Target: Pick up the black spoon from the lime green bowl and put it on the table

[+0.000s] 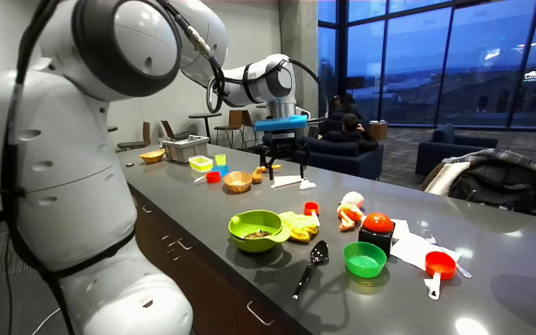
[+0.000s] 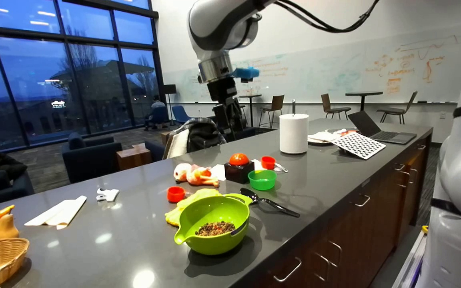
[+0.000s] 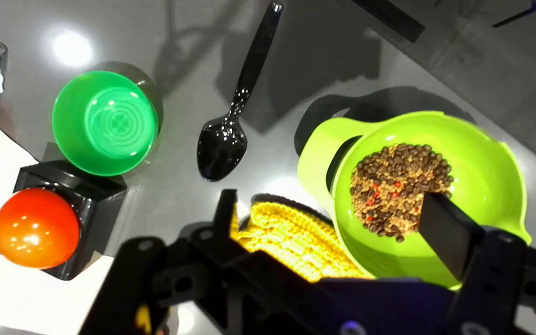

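The black spoon (image 1: 313, 263) lies flat on the dark grey table (image 1: 189, 200), beside the lime green bowl (image 1: 249, 245) and apart from it. It also shows in the other views (image 2: 269, 203) (image 3: 233, 113). The bowl (image 2: 214, 245) holds dark beans, tan grains and a few red bits, with no spoon in it. My gripper (image 1: 287, 177) is open and empty, well above the table. In the wrist view its fingers (image 3: 331, 200) are spread wide, one over the bowl (image 3: 486, 172) and one left of the yellow cloth-like item, with the spoon beyond them.
A darker green dish (image 3: 119, 123) and a black box with an orange dome (image 3: 37, 228) stand near the spoon. A yellow textured item (image 1: 298, 226) touches the bowl's side. A pink doll-like figure (image 2: 194, 175), red measuring cups (image 1: 440, 264) and a paper roll (image 2: 293, 134) stand around.
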You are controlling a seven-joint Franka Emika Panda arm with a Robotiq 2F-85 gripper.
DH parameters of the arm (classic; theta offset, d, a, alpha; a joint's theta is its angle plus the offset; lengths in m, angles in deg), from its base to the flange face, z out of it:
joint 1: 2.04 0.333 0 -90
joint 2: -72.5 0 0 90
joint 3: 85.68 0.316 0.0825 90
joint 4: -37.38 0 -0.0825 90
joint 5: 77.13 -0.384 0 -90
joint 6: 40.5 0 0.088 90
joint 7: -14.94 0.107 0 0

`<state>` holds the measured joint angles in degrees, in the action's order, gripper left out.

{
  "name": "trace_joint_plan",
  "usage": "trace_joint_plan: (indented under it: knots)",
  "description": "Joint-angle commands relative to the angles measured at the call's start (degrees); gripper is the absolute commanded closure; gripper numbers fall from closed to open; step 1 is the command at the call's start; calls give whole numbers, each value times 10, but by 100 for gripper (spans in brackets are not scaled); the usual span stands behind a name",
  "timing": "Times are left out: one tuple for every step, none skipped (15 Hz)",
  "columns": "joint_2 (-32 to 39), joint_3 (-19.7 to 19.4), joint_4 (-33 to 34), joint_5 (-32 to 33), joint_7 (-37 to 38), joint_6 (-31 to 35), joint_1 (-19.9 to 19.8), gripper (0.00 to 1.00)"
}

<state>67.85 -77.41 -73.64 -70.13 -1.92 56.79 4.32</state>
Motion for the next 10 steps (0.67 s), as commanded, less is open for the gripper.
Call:
trace_joint_plan:
  knots:
    - [75,9,97,29,50,-13,14,0]
    - [92,12,118,33,52,-10,19,0]
    - [106,14,138,36,51,-8,23,0]
    - [118,16,156,35,46,-6,27,0]
    - [133,18,176,34,36,-7,30,0]
    - [144,20,192,36,16,-8,34,0]
    - [118,15,149,22,32,0,29,0]
    - [128,17,165,22,27,0,32,0]
    - [136,18,175,22,26,0,34,0]
    - [140,18,180,22,25,-1,35,0]
